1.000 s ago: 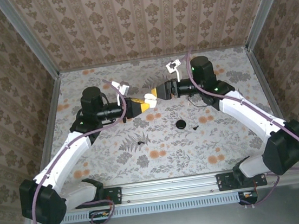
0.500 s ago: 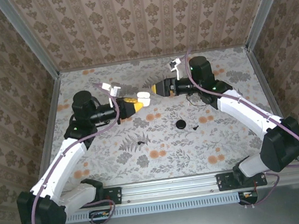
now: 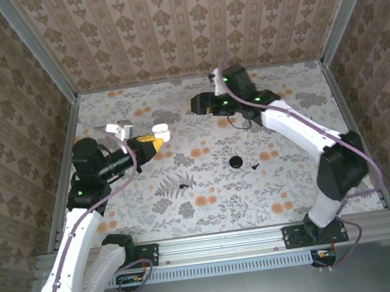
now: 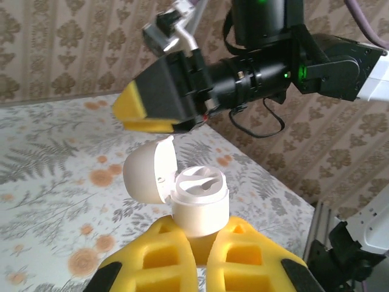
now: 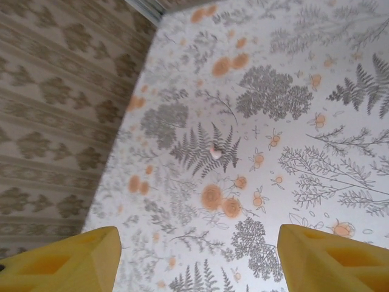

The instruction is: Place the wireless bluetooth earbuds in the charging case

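The white charging case [image 4: 199, 204] stands upright between the yellow fingers of my left gripper [image 4: 201, 234], which is shut on its base. Its hinged lid [image 4: 149, 171] hangs open to the left, and the two moulded slots show no earbud. In the top view the case [image 3: 160, 132] is held above the table's left half. My right gripper [image 3: 195, 104] is open near the far wall, apart from the case, and nothing lies between its fingers [image 5: 61, 261]. Two tiny black specks lie on the table [image 3: 184, 187] [image 3: 254, 166].
A black round disc [image 3: 236, 161] lies mid-table between the two specks. A tiny pale speck [image 5: 215, 152] rests on the floral tablecloth below the right gripper. Patterned walls [image 3: 187, 26] close in the table on three sides. A thin black cable [image 3: 238, 121] hangs under the right wrist.
My left arm has drawn back to the left with the open case. The right gripper has left the case and swung toward the far wall.
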